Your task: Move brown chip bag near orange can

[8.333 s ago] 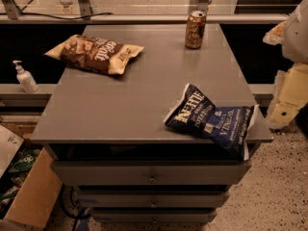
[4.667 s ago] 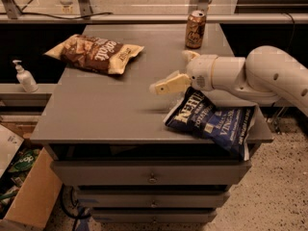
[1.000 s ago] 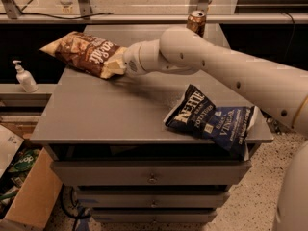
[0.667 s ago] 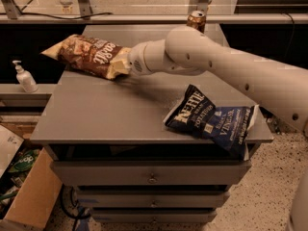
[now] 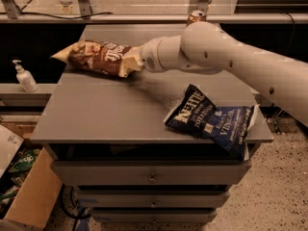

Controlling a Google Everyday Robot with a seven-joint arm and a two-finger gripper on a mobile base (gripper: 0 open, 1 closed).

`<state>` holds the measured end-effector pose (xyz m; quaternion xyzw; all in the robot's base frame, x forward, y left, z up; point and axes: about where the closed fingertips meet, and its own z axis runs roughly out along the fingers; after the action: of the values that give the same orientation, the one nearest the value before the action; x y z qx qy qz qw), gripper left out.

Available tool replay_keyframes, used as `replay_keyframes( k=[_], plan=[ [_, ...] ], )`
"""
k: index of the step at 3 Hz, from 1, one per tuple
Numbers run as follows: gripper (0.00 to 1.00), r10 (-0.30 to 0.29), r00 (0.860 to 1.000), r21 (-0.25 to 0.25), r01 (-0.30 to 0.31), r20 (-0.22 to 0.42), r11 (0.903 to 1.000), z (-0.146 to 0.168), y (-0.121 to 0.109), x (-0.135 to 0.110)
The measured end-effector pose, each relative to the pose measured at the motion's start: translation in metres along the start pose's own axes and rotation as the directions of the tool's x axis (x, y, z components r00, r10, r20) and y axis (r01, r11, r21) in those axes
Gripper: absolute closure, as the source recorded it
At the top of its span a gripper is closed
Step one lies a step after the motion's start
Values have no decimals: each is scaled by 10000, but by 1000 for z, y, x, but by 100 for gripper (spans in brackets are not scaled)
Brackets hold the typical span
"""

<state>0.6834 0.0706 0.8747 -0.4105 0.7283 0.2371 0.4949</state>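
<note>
The brown chip bag [image 5: 98, 57] hangs level above the left rear of the grey cabinet top [image 5: 110, 109]. My gripper [image 5: 135, 62] is shut on the bag's right cream end and holds it off the surface. The orange can [image 5: 196, 17] stands at the back of the top, right of centre; only its upper part shows above my white arm [image 5: 226, 57], which reaches in from the right and hides the rest.
A dark blue Kettle chip bag [image 5: 211, 121] lies at the front right corner, hanging over the edge. A soap pump bottle [image 5: 23, 77] stands on a ledge to the left. A cardboard box [image 5: 29, 196] sits on the floor at lower left. Drawers front the cabinet.
My gripper closed on the brown bag's right end and has lifted it off the top, shifting it a little to the right. The blue bag and can have not moved.
</note>
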Motion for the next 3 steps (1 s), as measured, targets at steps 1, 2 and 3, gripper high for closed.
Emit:
replay_keyframes(
  k=[1, 2, 3],
  plan=[
    [100, 87, 9991, 510, -66, -414, 9987, -32, -15, 18],
    [100, 450, 9927, 1230, -311, -1121, 9919, -67, -36, 50],
    [100, 913, 9839, 2080, -581, -1536, 9764, -103, -60, 75]
  ],
)
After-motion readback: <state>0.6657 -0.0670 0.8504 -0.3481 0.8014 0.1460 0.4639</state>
